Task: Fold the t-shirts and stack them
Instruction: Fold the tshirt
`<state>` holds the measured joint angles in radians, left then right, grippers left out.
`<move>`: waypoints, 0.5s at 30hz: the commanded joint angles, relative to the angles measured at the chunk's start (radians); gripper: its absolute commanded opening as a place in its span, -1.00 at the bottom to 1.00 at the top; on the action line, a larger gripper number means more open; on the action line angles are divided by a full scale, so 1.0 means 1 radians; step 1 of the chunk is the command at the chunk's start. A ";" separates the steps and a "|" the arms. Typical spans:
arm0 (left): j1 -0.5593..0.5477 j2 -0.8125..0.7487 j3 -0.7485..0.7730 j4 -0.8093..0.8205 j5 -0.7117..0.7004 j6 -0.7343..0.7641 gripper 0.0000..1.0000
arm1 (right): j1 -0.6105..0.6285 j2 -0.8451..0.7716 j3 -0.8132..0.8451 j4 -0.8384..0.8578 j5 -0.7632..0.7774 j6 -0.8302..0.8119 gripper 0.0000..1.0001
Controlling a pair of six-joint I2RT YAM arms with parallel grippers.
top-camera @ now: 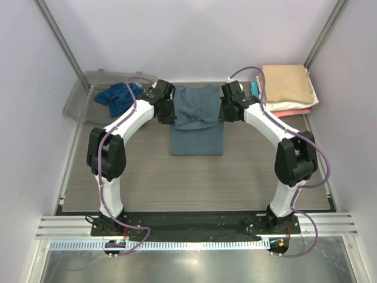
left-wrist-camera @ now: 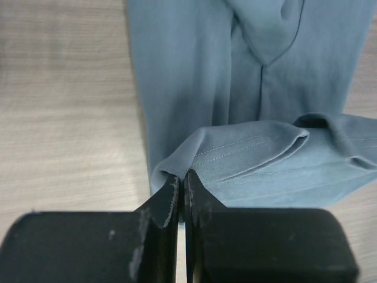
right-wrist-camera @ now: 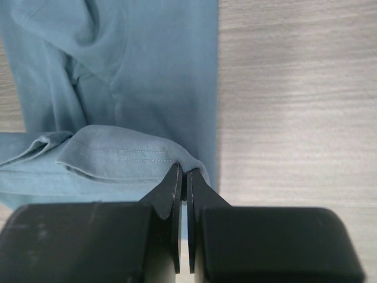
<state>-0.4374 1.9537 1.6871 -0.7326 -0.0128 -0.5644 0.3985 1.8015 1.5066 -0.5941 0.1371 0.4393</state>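
Elbows raised, the left arm [top-camera: 132, 118] and the right arm [top-camera: 268, 124] mirror each other. Each rises from its base at the near edge, bends, then reaches forward and inward. Their wrists end on either side of the slate-blue t-shirt [top-camera: 197, 132], which lies partly flat on the table [top-camera: 147, 183], in the middle towards the far side.

The left gripper [left-wrist-camera: 181, 177] is raised above the table at the shirt's left edge. Its fingers are pressed together with barely a slit between them, pinching a stitched hem at their tips. The right gripper [right-wrist-camera: 182, 171] does the same at the right edge, jaws closed on the hem. Between the two, the pinched cloth is held up off the table, stretched above the flat part beneath.

A teal-blue t-shirt [top-camera: 118, 94] lies crumpled in the clear tub [top-camera: 79, 103] at the far left. At the far right is a folded stack, with a tan t-shirt [top-camera: 285, 82] on top and a coral t-shirt [top-camera: 291, 112] showing at its near edge.
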 commanded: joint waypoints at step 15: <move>0.084 0.255 0.272 0.019 0.136 0.083 -0.91 | -0.072 0.245 0.207 0.093 -0.165 -0.062 -0.97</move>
<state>-0.3744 2.1754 1.8977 -0.7338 0.0856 -0.5110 0.3305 2.0151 1.6470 -0.5461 0.0288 0.4004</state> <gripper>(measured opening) 0.041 0.066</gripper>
